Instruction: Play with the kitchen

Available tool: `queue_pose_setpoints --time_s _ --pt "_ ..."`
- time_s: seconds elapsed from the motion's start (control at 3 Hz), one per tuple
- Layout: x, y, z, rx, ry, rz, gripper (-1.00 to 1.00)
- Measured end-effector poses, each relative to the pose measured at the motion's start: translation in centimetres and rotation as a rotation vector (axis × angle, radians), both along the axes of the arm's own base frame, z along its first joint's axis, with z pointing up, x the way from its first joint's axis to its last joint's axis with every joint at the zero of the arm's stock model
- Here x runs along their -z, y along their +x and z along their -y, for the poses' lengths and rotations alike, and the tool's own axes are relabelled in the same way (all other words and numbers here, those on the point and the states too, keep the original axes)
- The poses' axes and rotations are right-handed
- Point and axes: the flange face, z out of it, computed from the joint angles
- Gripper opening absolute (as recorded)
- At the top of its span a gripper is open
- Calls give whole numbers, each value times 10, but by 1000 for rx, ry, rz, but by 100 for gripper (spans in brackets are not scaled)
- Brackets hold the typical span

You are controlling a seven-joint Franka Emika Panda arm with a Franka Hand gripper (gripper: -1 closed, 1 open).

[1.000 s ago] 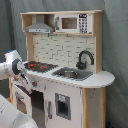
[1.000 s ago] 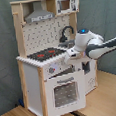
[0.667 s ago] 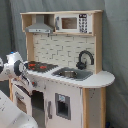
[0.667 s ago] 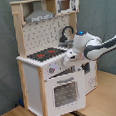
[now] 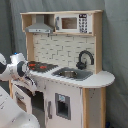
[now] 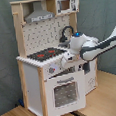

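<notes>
While the kitchen (image 5: pixel 65 70) (image 6: pixel 51 59) stands upright on a light wooden floor (image 6: pixel 105 97) in front of a grey curtain (image 6: pixel 98 20), the white arm (image 6: pixel 100 44) reaches in across its front at counter height. In the second exterior view the arm's end (image 6: pixel 69 57) sits just below the counter edge, above the oven door (image 6: pixel 64 91), beside the hob (image 6: pixel 45 54); whether the jaws are wide, narrow or holding anything I cannot tell, as they are lost against the white front panel. The oven door with its window stands swung open sideways in that view. On the counter the black-red hob (image 5: pixel 40 65) lies next to the sink (image 5: pixel 70 73), and the black faucet (image 5: pixel 84 59) (image 6: pixel 67 32) curves up behind the sink, against the pegboard back. Above the hob hangs the grey hood (image 5: pixel 40 27) (image 6: pixel 39 15), with a toy microwave (image 5: pixel 75 23) beside it on the top shelf. In the first exterior view the arm (image 5: pixel 17 67) stands near the hob end of the counter.
</notes>
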Motion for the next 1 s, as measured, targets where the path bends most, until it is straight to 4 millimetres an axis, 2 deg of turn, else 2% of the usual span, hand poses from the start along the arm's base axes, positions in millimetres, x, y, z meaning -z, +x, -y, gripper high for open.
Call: queue_pose_setpoints --time_s 0.33,0.67,1.0 --pt "17 3 -6 -17 -14 -5 100" --pt "22 9 -9 -21 -14 0 100" --pt "22 10 -9 -21 -14 1 -100"
